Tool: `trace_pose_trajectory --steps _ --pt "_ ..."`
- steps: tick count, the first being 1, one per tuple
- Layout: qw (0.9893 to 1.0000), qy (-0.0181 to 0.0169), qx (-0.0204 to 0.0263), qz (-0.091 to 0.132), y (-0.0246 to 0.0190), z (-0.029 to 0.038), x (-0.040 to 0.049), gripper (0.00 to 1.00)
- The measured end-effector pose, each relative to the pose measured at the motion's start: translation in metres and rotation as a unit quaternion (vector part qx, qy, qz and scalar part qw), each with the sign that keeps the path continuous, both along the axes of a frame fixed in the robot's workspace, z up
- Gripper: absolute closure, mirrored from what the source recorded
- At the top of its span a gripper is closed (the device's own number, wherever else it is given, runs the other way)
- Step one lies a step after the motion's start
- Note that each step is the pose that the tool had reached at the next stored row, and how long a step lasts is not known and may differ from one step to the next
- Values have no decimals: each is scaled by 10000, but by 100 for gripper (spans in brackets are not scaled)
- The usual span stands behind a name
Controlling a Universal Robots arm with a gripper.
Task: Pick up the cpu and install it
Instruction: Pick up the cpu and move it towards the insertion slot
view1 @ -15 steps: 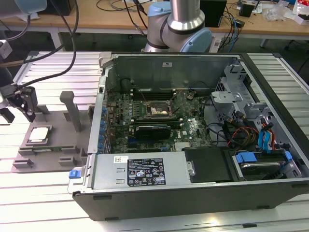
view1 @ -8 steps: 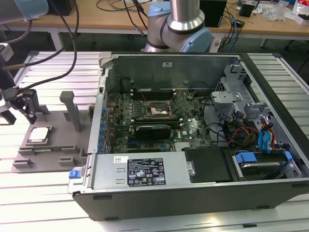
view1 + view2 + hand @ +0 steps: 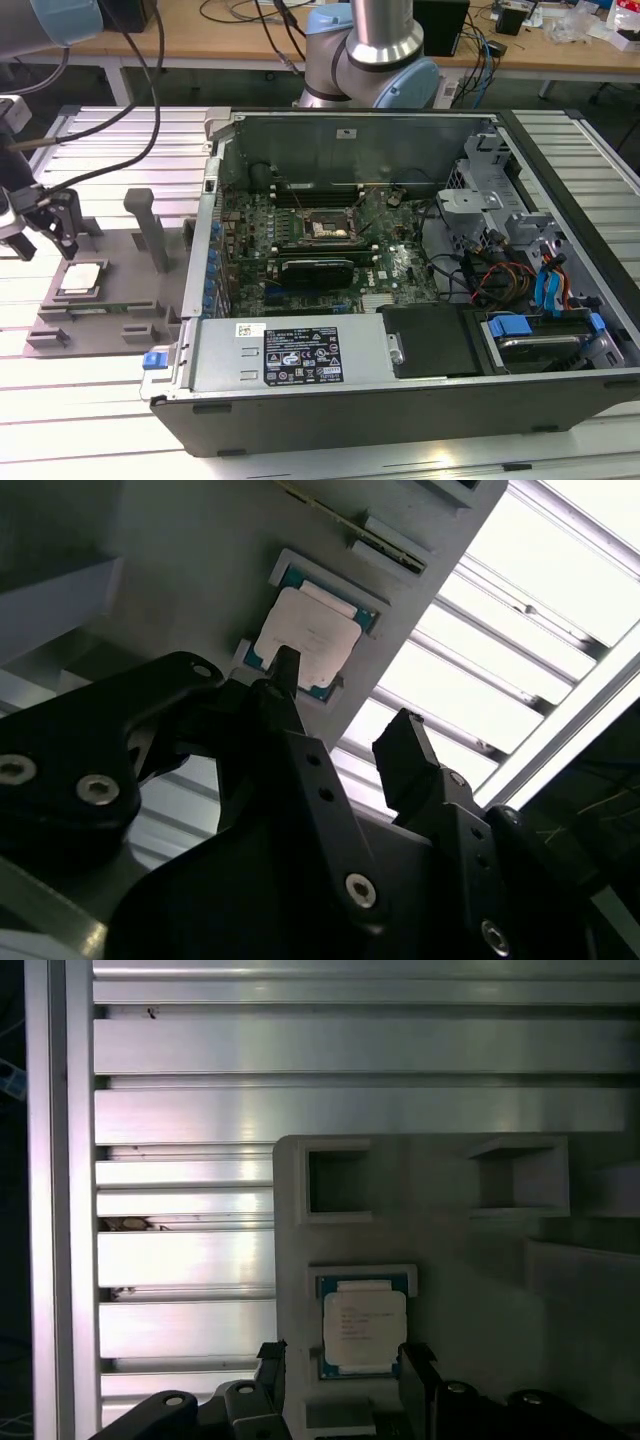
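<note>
Empty tool half open above the one cpu

Exterior view: the tool hangs over the cpu, which lies in one grey holder on the surface at the exterior view's left, right beside the computer case. Second wrist view: two fingers spread, gripping nothing. First wrist view: they flank the cpu; squaring them to opposite edges should grip cleanly.
</note>
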State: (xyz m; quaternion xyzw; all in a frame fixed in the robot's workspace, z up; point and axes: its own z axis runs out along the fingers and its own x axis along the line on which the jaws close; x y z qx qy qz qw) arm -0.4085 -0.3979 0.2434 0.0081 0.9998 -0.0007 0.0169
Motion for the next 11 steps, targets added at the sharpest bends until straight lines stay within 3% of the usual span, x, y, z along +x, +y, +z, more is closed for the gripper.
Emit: trace_pose_trajectory --steps 11 --pt "10000 0 0 0 0 -64 0 43"
